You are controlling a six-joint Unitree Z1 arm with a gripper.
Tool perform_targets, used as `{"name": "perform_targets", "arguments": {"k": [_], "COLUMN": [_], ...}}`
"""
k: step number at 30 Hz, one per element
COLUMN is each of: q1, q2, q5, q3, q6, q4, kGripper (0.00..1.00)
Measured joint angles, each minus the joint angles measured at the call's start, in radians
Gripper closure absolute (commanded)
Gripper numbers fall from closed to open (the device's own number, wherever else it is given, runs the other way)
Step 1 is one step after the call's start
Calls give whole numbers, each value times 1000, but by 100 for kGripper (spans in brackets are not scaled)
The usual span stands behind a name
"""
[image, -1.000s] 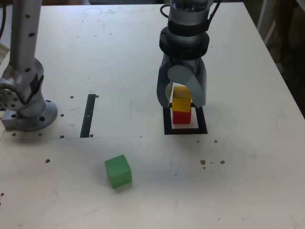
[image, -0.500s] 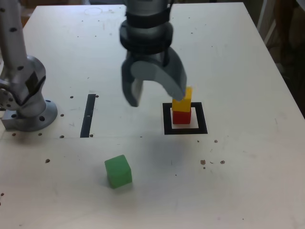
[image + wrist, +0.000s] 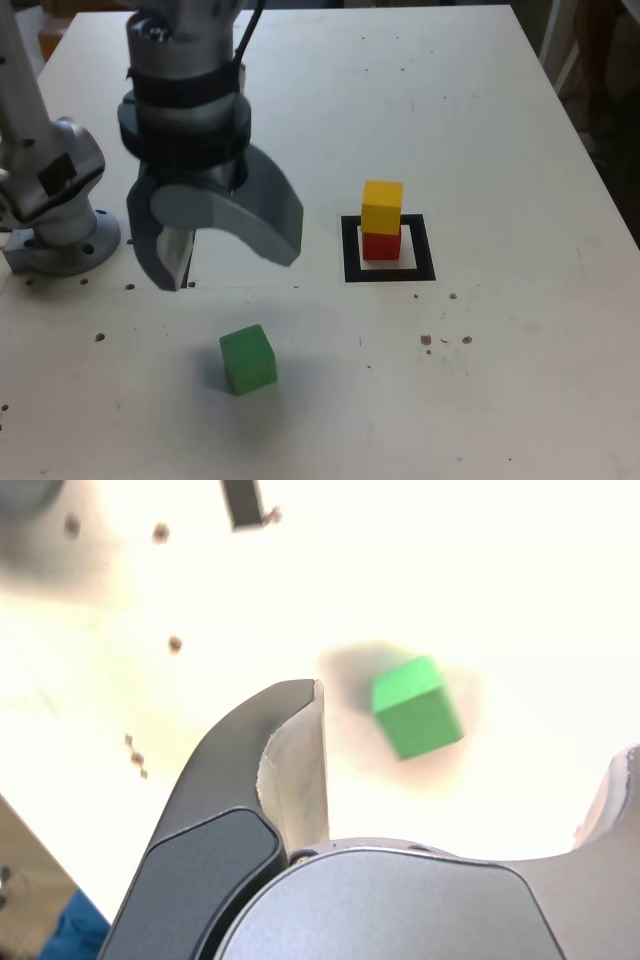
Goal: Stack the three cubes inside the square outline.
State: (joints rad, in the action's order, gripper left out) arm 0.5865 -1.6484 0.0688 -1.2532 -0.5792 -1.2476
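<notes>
Yellow cube sits on red cube inside the outline. Green cube lies apart on the table (nearer camera). Gripper hangs above it, jaws spread, empty.

White table w/ green cube, outline

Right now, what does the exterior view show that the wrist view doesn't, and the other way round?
Only the exterior view shows the yellow cube stacked on the red cube inside the square outline, and the arm's base. Only the wrist view shows the inner face of one finger close up. Both show the green cube, the open gripper and the black strip.
</notes>
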Motion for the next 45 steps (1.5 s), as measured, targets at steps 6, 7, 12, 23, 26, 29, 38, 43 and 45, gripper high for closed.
{"name": "perform_targets", "arguments": {"k": [6,7,12,23,26,29,38,43,45], "q1": [66,69,81,60,54,53,53,53,53], "q2": [-70,-84,-129,-145,-159,-179,-198,-198,-198], "q5": [60,69,85,33,37,50,83,62,52], "q3": [-25,-32,-46,86,97,108,114,139,154], "q6": [-164,-181,-234,-269,-279,-285,-297,-336,-350], "q4": [19,23,51,188,205,244,283,319,346], "kGripper": [1,1,1,4,7,12,34,49,51]}}
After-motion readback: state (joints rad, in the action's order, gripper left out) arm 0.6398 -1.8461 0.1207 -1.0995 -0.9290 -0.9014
